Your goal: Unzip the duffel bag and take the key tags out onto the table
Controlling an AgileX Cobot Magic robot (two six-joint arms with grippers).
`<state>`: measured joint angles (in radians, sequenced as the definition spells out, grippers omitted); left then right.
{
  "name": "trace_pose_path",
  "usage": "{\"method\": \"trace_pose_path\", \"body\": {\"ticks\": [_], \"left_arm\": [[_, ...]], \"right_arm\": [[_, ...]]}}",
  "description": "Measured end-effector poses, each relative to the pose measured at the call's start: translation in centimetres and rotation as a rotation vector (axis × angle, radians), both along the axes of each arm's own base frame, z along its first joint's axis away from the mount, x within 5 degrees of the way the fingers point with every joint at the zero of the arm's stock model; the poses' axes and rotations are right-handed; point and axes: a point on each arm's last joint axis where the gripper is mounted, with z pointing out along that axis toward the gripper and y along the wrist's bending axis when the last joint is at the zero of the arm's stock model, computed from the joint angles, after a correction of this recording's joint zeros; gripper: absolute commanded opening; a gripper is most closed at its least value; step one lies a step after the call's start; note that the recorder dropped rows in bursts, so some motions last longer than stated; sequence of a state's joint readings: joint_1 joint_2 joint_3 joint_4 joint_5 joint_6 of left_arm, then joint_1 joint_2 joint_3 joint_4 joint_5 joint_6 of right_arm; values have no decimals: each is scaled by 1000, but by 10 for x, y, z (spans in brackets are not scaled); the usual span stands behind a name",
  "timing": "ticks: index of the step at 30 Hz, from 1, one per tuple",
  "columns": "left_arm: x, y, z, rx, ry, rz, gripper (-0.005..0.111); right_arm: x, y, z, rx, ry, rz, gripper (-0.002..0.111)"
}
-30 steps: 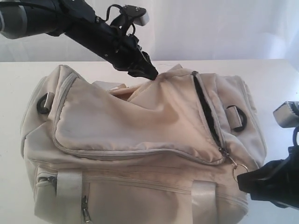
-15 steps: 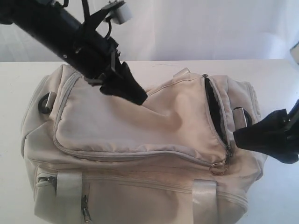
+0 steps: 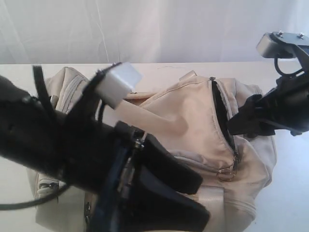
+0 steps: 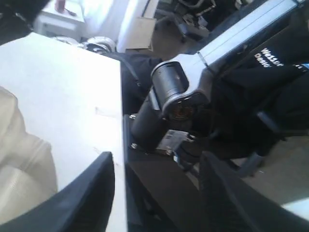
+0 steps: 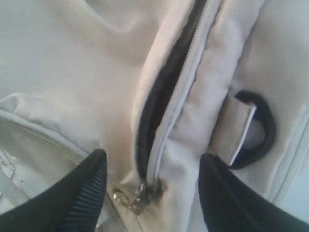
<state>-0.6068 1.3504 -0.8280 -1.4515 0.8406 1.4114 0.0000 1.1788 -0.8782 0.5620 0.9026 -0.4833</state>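
Black left gripper (image 3: 203,200) now swung off large beige fabric duffel bag (image 3: 193,121), jaws apart, empty. Black right gripper (image 5: 152,193) lets go of grey zipper pull (image 5: 133,198), jaws apart over dark slit. Key tags not visible yet.

I see the large beige fabric duffel bag (image 3: 193,116) lying top side up on the broad white bench (image 3: 159,69). Its grey top zipper (image 5: 178,92) gapes at the right end, a narrow slit showing dark lining. The metal zipper pull (image 5: 131,199) sits at the slit's front corner, and a black D-ring (image 5: 264,126) lies just beside the opening.
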Motion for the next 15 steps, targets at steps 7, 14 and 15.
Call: {"method": "trace_pose_path", "body": {"ticks": [7,14,15], "left_arm": [[0,-44,-21,63,-282,164,58],[24,-73,-55,232,-351,230,58],[28,-75,-59,254,-365,240,58]], "right_arm": [[24,1,-10,4,94,25,54],[31,2,-21,20,145,27,53],[31,2,-22,20,148,27,53]]}}
